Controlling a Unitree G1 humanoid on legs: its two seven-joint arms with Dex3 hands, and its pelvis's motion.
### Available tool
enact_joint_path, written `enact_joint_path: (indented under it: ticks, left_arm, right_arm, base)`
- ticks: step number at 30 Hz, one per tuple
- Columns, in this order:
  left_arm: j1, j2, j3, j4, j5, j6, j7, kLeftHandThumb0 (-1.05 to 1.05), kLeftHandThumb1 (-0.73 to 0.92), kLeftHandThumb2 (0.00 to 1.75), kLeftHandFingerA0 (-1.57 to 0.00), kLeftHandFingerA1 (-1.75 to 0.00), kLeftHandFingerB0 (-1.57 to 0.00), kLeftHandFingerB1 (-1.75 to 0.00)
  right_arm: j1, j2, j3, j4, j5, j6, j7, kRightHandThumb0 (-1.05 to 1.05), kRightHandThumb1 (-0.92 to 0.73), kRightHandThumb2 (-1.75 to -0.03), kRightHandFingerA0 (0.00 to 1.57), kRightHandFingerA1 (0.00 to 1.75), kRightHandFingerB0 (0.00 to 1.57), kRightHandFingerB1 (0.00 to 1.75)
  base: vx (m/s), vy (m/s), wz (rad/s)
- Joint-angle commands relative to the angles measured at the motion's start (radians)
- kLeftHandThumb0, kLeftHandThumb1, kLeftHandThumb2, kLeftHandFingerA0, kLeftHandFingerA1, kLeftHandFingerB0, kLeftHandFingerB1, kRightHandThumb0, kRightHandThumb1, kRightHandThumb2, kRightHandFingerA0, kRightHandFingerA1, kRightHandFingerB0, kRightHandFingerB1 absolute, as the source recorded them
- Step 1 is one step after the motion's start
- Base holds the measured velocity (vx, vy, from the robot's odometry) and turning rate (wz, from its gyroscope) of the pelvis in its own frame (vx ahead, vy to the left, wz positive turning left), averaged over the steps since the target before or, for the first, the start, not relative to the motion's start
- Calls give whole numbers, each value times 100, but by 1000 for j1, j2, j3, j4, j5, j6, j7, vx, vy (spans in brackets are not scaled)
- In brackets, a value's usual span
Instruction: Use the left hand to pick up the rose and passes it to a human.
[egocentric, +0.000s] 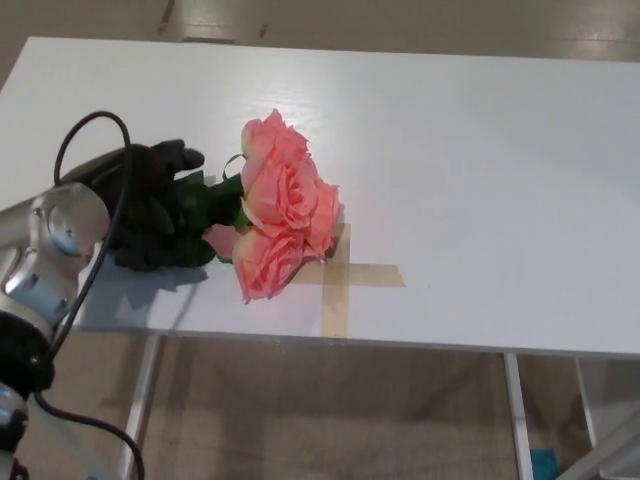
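Rose lay left of centre on the tabletop; left robot hand over its leafy stem, whether gripping it unclear. Lift and handover remained.

One white table holds one pink rose with several blooms, one tape cross, and one black robot hand.

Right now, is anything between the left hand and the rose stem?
Nothing visible is. The left hand is down over the leafy stem end of the rose, which lies on the white table. Whether the hand has a firm grip cannot be told. No person is in view to receive it.
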Motion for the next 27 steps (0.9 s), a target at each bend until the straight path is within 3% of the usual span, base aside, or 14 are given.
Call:
enact_joint_path:
  ticks: [1,3,4,8,9,13,16,17,19,20,22,24,25,27]
  left_arm:
    - [-17,-19,-11,68,27,-30,51,-50,34,72,-1,-25,-11,-38]
    - [-21,-20,-12,79,28,-36,55,-50,34,72,-1,-25,-11,-38]
    - [-22,-24,-15,87,31,-33,59,-29,25,83,0,-49,0,-47]
    - [-27,-32,-24,110,38,-34,69,-29,28,85,0,-48,0,-47]
    - [-29,-37,-35,113,47,-28,64,-50,48,66,-17,-35,-13,-34]
    - [-45,-53,-58,127,55,-29,45,-50,48,69,-33,-41,-18,-37]
    - [-47,-56,-64,135,55,-36,43,-50,48,69,-33,-41,-18,-37]
    - [-42,-65,-69,140,52,-45,34,-28,42,91,-57,-68,-10,-46]
    - [-45,-73,-71,155,46,-56,20,-26,46,93,-58,-69,-15,-48]
    - [-52,-77,-72,172,43,-68,13,-33,70,63,-67,-65,-34,-33]
    - [-61,-87,-64,195,27,-91,0,-24,75,63,-80,-57,-47,-35]
    - [-65,-90,-61,205,26,-99,0,-24,75,63,-80,-57,-47,-35]
    - [-87,-104,-67,216,30,-88,-16,-18,78,64,-99,-51,-70,-42]
    - [-92,-106,-77,211,41,-83,-18,-16,79,64,-103,-53,-76,-45]
  right_arm:
    - [11,-4,2,4,1,-6,11,-32,-66,-59,71,43,56,38]
    - [11,-4,2,5,1,-6,11,-32,-66,-59,71,43,56,38]
    - [9,-4,2,5,1,-2,12,-32,-66,-59,70,43,56,39]
    - [6,-4,0,5,3,2,15,-32,-66,-59,70,43,56,39]
    - [7,-4,1,5,3,-2,18,-32,-66,-59,70,43,56,39]
    - [8,-5,-1,4,5,-5,26,-33,-66,-59,71,43,57,39]
    - [9,-5,-1,3,5,-5,28,-33,-66,-59,71,43,57,39]
    - [9,-4,-2,3,6,-4,28,-40,-58,-79,64,54,51,50]
    - [9,-3,-4,4,7,-3,28,-40,-58,-79,64,54,49,49]
    - [7,-2,-5,4,7,-1,27,-40,-58,-78,64,54,48,48]
    - [7,-1,-8,4,11,-1,26,-40,-58,-78,63,54,46,48]
    - [7,0,-9,4,10,-1,26,-40,-58,-78,63,54,46,48]
    - [1,0,-13,4,14,1,26,-40,-58,-78,63,54,46,47]
    - [1,1,-14,3,13,0,27,-40,-58,-78,63,54,46,47]
  base:
    - [0,0,0]
    - [0,0,0]
    - [0,0,0]
    - [0,0,0]
    - [0,0,0]
    - [0,0,0]
    - [0,0,0]
    - [0,0,0]
    - [0,0,0]
    - [0,0,0]
    - [0,0,0]
    - [0,0,0]
    - [0,0,0]
    - [0,0,0]
